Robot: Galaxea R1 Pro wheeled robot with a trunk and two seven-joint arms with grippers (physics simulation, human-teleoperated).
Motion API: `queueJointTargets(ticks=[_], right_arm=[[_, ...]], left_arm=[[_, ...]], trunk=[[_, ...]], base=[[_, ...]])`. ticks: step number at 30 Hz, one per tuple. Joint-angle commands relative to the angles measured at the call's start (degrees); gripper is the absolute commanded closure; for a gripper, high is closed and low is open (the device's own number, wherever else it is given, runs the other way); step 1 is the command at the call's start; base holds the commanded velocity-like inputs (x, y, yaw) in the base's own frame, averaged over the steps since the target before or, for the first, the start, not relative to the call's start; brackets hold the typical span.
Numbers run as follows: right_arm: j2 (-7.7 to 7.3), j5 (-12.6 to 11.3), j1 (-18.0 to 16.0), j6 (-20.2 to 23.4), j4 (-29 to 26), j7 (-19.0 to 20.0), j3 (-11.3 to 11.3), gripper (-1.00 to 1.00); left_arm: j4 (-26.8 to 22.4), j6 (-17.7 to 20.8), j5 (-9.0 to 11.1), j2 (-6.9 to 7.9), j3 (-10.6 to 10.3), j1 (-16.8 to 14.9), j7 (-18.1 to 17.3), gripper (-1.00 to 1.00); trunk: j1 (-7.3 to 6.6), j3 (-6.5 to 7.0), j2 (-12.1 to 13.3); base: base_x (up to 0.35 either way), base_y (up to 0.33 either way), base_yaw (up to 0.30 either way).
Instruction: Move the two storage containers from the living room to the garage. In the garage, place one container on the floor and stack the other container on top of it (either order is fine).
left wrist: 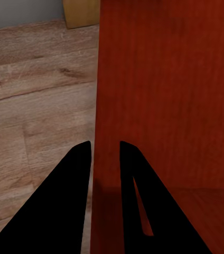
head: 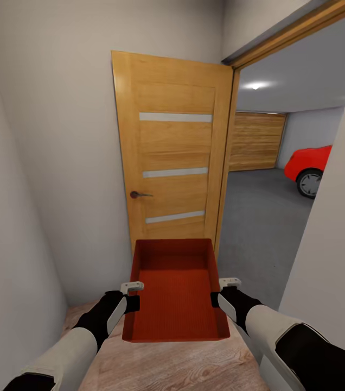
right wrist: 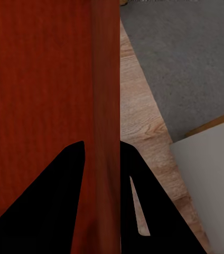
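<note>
A red-orange storage container (head: 175,293) is held level in the air over the light wood plank floor (head: 183,366), straight ahead of the robot. The left gripper (left wrist: 105,145) is clamped over its left wall and the right gripper (right wrist: 101,144) over its right wall. Just beyond stands an open wooden door (head: 172,146), and through the doorway the garage shows its dark grey floor (head: 262,217) and a red car (head: 309,165).

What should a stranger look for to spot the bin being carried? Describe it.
Find the open wooden door leading to the garage. Just before it, above the plank floor, hangs the red-orange container. It is the one open-top bin, gripped by its side walls between two grippers.
</note>
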Motion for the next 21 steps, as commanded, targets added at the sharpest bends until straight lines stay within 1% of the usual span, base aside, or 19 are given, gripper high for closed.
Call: queueJointTargets(ticks=[1, 7, 9, 21], right_arm=[[0.0, 0.19, -0.06, 0.35, -0.21, -0.51, 1.9, 1.0], [-0.07, 0.19, -0.06, 0.35, -0.21, -0.49, 1.89, 1.0], [-0.08, 0.19, -0.06, 0.35, -0.21, -0.5, 1.9, 1.0], [-0.01, 0.19, -0.06, 0.4, -0.21, -0.53, 1.9, 1.0]], left_arm=[[-0.02, 0.5, -1.45, 0.06, -0.61, -0.01, 1.34, 1.0], [-0.14, 0.3, -1.47, 0.01, -0.61, -0.01, 1.34, 1.0], [-0.15, 0.29, -1.49, 0.02, -0.61, -0.01, 1.34, 1.0], [-0.15, 0.29, -1.5, 0.06, -0.62, -0.01, 1.29, 1.0]], trunk=[[0.02, -0.11, -0.1], [0.02, -0.11, -0.1], [0.02, -0.11, -0.1], [0.02, -0.11, -0.1]], base=[[0.015, 0.022, -0.014], [0.004, 0.005, -0.007], [0.0, 0.001, -0.092], [0.0, 0.0, -0.229]])
